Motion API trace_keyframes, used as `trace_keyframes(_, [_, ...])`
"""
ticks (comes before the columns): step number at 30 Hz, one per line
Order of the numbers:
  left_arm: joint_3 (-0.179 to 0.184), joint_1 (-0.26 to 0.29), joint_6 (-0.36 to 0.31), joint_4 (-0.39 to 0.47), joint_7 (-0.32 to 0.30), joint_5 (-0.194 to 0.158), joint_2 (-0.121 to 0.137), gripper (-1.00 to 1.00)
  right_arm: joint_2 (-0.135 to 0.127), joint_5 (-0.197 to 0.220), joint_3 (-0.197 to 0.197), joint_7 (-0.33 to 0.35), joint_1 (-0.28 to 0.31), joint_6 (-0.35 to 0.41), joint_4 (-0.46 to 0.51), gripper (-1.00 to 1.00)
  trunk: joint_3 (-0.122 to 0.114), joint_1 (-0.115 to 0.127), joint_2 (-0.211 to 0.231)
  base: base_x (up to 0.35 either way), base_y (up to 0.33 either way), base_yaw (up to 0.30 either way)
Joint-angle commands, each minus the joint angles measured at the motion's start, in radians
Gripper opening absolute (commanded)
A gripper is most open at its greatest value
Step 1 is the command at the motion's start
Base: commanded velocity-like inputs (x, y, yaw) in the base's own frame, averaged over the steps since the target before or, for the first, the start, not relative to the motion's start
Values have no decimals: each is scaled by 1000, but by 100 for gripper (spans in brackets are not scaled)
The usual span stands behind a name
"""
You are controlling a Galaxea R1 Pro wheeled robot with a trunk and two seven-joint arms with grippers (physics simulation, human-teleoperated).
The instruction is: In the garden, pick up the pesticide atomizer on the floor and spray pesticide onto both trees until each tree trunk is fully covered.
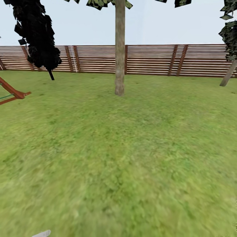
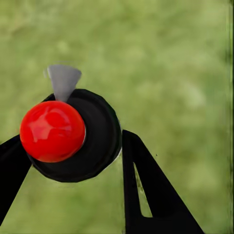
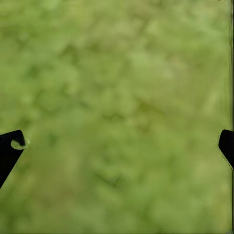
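Observation:
In the left wrist view the pesticide atomizer (image 2: pixel 95 139) sits between the two black fingers of my left gripper (image 2: pixel 70 146), which is shut on it. It is a round black body with a glossy red ball (image 2: pixel 51 130) and a grey nozzle (image 2: pixel 63 80), held over blurred grass. My right gripper (image 3: pixel 118 144) is open, its fingertips far apart above bare lawn. Ahead in the head view, one tree has a straight, pale, mottled tree trunk (image 1: pixel 119 52) rising from the grass. A second pale trunk (image 1: pixel 227 75) leans at the far right edge.
A brown slatted fence (image 1: pixel 151 60) closes the back of the garden. A black conifer (image 1: pixel 37 36) stands at the back left, and a red wooden frame (image 1: pixel 12 90) juts in at the left edge. A pale grey tip (image 1: pixel 42 234) pokes in at the bottom edge.

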State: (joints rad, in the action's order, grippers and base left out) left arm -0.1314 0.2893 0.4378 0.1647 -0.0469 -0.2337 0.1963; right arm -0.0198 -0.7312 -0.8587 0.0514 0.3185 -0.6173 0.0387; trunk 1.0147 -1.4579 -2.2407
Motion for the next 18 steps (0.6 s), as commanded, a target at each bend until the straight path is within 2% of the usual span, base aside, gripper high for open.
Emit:
trace_keyframes(1, [-3, 0, 2, 0, -5, -7, 0, -100, 0, -3, -8, 5, 1, -2, -1, 100, 1, 0, 0, 280, 0, -271])
trace_keyframes(9, [-4, 1, 2, -1, -5, -7, 0, -100, 0, -4, -8, 5, 1, -3, 0, 100, 1, 0, 0, 329, 0, -237])
trace_keyframes(18, [-4, 0, 1, -1, -5, -13, 0, -100, 0, -7, -8, 8, 1, -3, -6, 100, 1, 0, 0, 337, 0, -16])
